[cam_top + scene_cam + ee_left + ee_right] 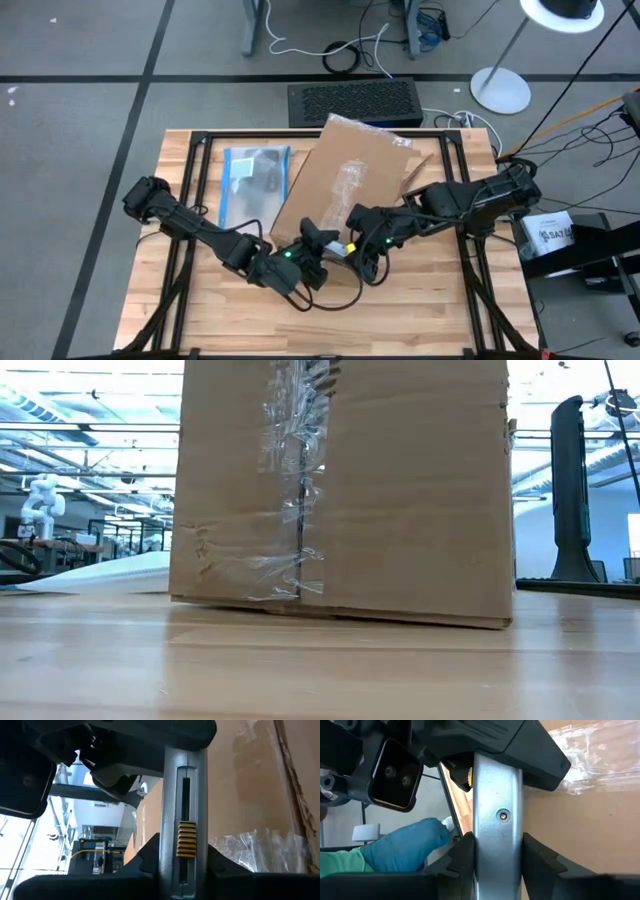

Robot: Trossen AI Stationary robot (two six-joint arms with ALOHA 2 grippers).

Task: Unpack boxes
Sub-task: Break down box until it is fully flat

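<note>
Both dark arms reached inward and met at lower centre of the overhead frame. The left gripper (312, 262) and the right gripper (352, 246) sat almost touching, each clamped on a silver utility knife (186, 840), wrists bent low.

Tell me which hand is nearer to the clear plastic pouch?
Left. The left hand sits below the pouch at the box's near edge; the right hand is farther right.
</note>
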